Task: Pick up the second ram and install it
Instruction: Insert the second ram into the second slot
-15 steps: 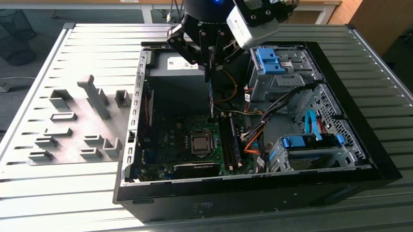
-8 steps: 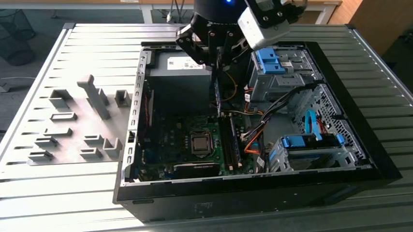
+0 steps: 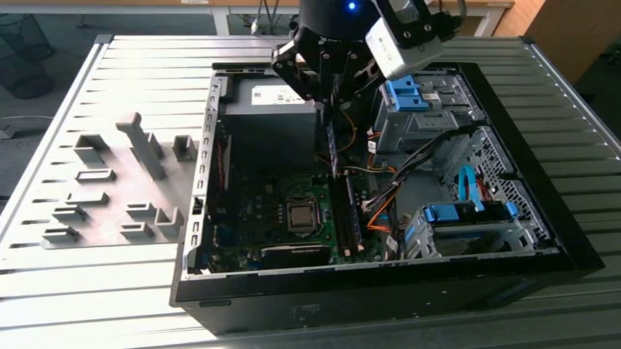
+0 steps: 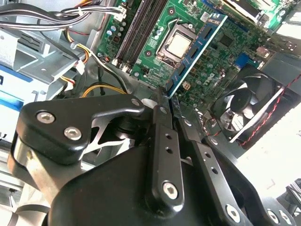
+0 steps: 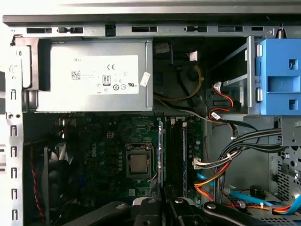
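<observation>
My gripper [image 3: 330, 102] hangs over the open computer case [image 3: 199, 182] and is shut on the second ram [image 3: 333, 145], a thin blue-green stick pointing down toward the motherboard. In the second wrist view the stick [image 4: 197, 52] runs face-on from between the black fingers [image 4: 162, 122] out over the board, beside the processor [image 4: 178, 43]. In the first wrist view its thin edge [image 5: 160, 150] lines up just beside the dark memory slots [image 5: 176, 150], above the board. The slots [image 3: 351, 218] lie below the stick's lower end.
A grey power supply [image 3: 272, 94] sits at the case's far end. Blue drive cages [image 3: 466, 214] and orange and black cables [image 3: 383, 211] crowd the exterior view's right of the slots. A case fan [image 4: 249, 103] is mounted by the board. A grey fixture plate [image 3: 116, 182] lies on the table.
</observation>
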You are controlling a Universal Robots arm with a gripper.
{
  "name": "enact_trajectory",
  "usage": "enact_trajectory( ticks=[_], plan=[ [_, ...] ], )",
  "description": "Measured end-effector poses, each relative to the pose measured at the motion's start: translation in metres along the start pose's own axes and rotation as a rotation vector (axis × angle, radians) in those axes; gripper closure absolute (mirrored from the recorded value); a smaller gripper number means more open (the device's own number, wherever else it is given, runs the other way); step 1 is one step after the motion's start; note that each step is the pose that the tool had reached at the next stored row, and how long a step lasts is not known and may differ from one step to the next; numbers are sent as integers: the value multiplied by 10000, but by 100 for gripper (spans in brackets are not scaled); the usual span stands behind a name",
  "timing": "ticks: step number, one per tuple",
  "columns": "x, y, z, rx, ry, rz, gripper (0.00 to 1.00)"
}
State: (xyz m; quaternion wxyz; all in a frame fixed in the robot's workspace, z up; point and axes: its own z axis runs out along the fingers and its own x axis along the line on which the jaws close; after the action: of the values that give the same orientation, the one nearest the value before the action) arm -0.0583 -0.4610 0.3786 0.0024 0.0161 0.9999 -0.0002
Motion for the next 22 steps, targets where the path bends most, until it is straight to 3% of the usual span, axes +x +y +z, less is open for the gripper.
enact_trajectory(
  ticks=[5,10,22],
  plan=[
    [-40,1,49,-1,17,-31,86],
    [-68,2,116,-2,26,-534,86],
    [-91,-17,307,-1,26,-538,86]
  ],
)
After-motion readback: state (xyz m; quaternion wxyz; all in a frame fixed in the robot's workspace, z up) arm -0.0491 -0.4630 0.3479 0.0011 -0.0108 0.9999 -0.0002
